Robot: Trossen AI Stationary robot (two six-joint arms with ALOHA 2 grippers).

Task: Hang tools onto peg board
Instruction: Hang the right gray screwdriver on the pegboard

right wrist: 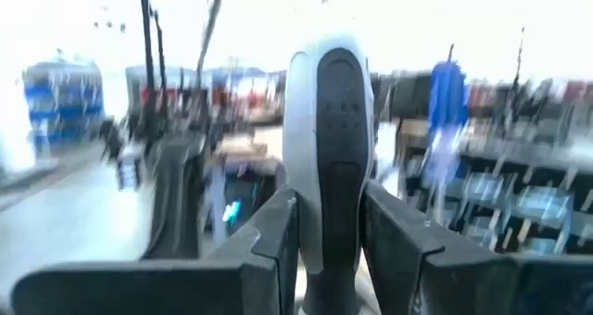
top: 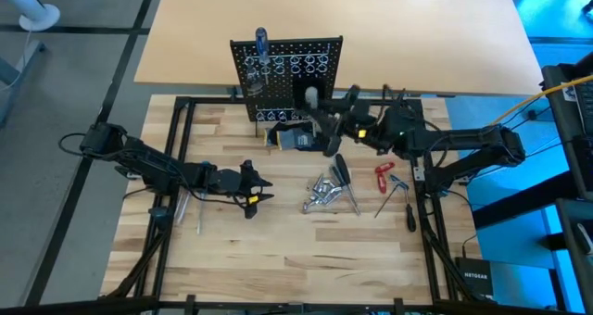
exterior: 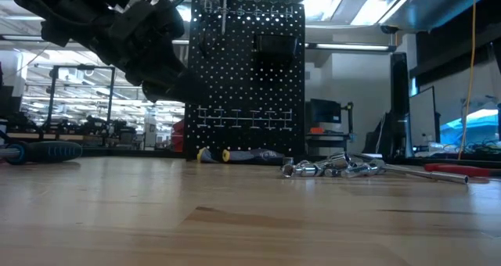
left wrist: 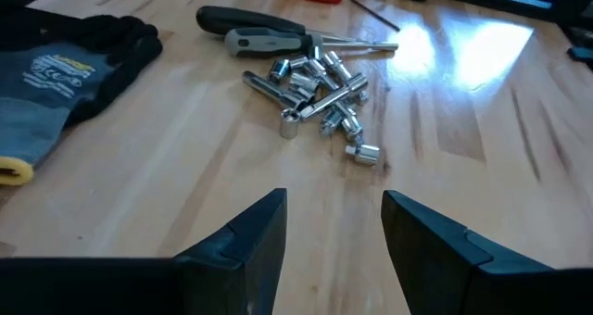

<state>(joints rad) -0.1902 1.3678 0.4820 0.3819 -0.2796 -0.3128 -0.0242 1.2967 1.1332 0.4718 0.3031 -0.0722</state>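
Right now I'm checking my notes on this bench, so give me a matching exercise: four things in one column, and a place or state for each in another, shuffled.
Things:
1. blue-handled screwdriver
2. grey-handled screwdriver
3. silver metal pieces
4. left gripper

Places or states:
A. loose pile on the table
B. open, empty, hanging over the table
C. standing in a holder on top of the peg board
D. clamped between the right gripper fingers

Pairs: 1-C, 2-D, 3-A, 4-B

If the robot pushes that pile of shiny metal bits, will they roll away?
Probably some would. The shiny metal bits look like small round sockets lying loose on the flat table, so they may roll or scatter. They look hard and smooth, so likely slippery to pinch.
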